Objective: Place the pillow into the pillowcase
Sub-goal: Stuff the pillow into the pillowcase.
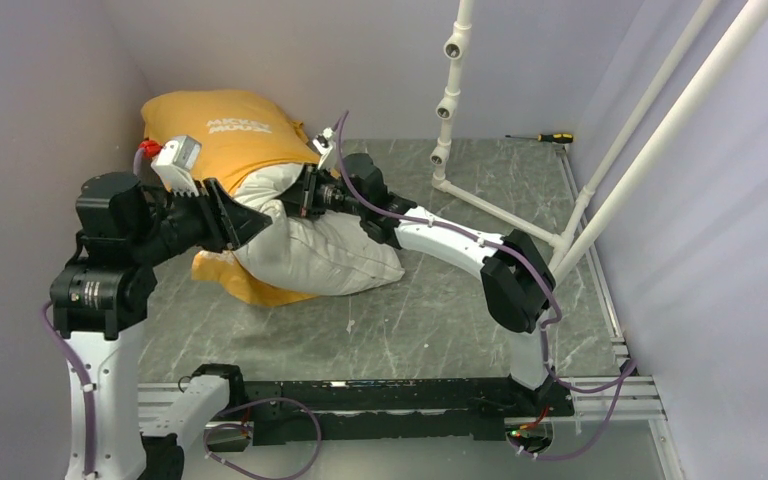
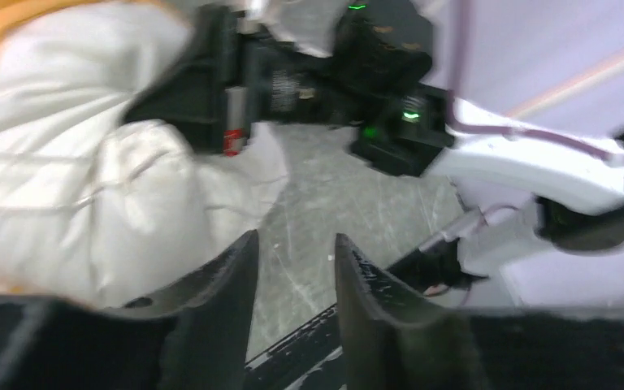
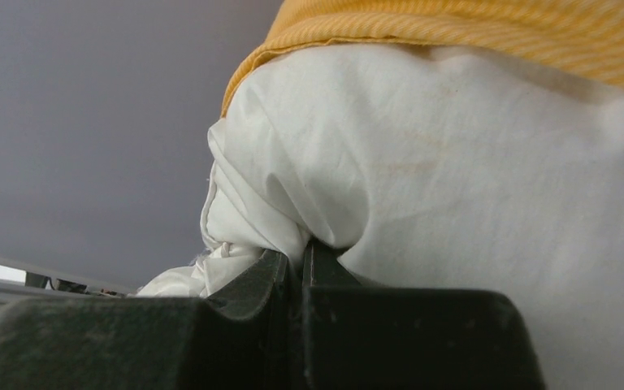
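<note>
The pillow (image 1: 332, 252) lies at the far left of the table (image 1: 430, 320), its far half inside the orange-yellow pillowcase (image 1: 228, 132) and its plump, creased white near half bulging out, so the stuffing looks about midway. The right gripper (image 3: 301, 262) is clenched on a bunched fold of pillow fabric. The left gripper (image 2: 295, 240) stands parted and empty beside the pillow. Next, it likely must catch the case's hem and draw it nearer.

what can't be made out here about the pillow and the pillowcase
- Top view: how deep the pillow sits in the pillowcase; the fabric, the left gripper and the right gripper cover the opening.
- Left wrist view: motion blur smears the pillow's folds.
- Right wrist view: the pillow fills the right part of the frame, hiding what is behind it.
</note>
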Controlling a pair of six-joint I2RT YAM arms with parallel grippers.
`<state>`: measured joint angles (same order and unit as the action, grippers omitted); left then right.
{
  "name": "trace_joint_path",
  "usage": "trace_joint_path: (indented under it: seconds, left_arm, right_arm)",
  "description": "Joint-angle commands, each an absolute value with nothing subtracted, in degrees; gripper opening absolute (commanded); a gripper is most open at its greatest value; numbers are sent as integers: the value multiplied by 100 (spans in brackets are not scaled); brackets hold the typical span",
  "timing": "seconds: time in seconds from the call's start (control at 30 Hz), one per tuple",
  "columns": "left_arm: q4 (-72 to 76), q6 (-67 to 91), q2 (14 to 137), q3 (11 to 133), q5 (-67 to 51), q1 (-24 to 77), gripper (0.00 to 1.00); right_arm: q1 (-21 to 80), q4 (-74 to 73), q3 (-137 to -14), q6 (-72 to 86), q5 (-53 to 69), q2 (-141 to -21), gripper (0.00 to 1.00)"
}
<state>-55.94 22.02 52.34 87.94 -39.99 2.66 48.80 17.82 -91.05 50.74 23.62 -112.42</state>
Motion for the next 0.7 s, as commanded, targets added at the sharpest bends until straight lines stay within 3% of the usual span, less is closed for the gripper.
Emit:
trace_joint_path:
  seconds: [0.0, 0.1, 0.17, 0.47, 0.67]
  left_arm:
    - [-6928, 1815, 5815, 8665, -1444, 264, 65]
    - [-6925, 1959, 6088, 8040, 284, 237, 91]
    - [-6792, 1991, 6238, 7628, 689, 51, 98]
    - [-5146, 1457, 6437, 6317, -970, -1399, 99]
    - [-5064, 1388, 5752, 6488, -2210, -1784, 99]
  right_arm:
    - [4766, 2196, -9019, 5177, 1736, -10974, 0]
    - [4764, 2133, -8929, 5132, 1764, -10902, 0]
    - [4755, 2037, -8954, 5080, 1835, -10898, 0]
    - [4721, 2007, -8929, 5120, 2043, -10968, 0]
    - [4662, 1521, -8886, 5042, 1661, -10901, 0]
